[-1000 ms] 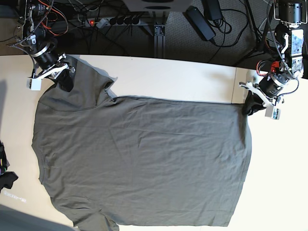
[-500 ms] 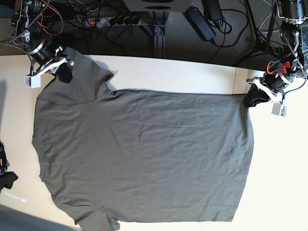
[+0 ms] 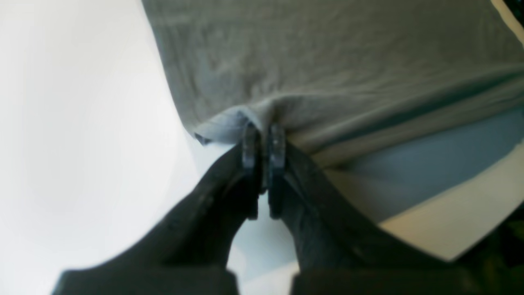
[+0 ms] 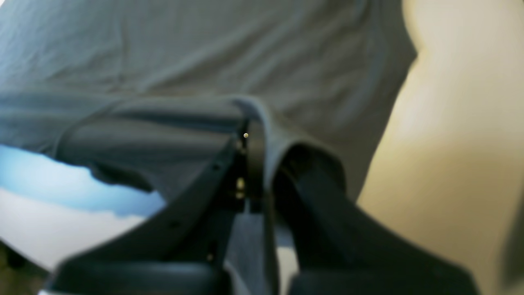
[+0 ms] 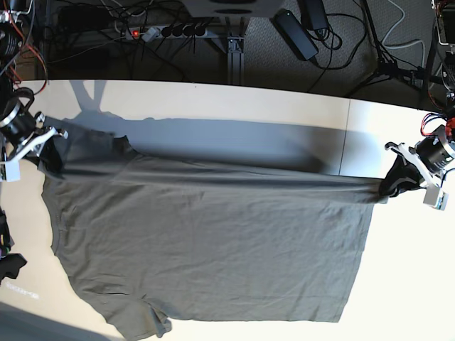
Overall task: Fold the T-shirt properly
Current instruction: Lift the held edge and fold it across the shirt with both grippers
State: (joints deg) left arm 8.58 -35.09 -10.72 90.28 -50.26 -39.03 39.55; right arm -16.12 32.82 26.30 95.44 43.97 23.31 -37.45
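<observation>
Grippers, left and right, pinch T-shirt edge; cables behind table

Left hand pinched closed, right hand pinched closed, arms spread wide apart

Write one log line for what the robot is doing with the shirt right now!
left tool: shut on T-shirt corner | right tool: shut on T-shirt edge | far edge lifted, stretched between arms | rest on table

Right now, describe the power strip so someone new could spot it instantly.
Start at the pale table under the T-shirt. Past its far edge, among dark cables, lies a black power strip. Its glowing red switch sets it apart.
</observation>
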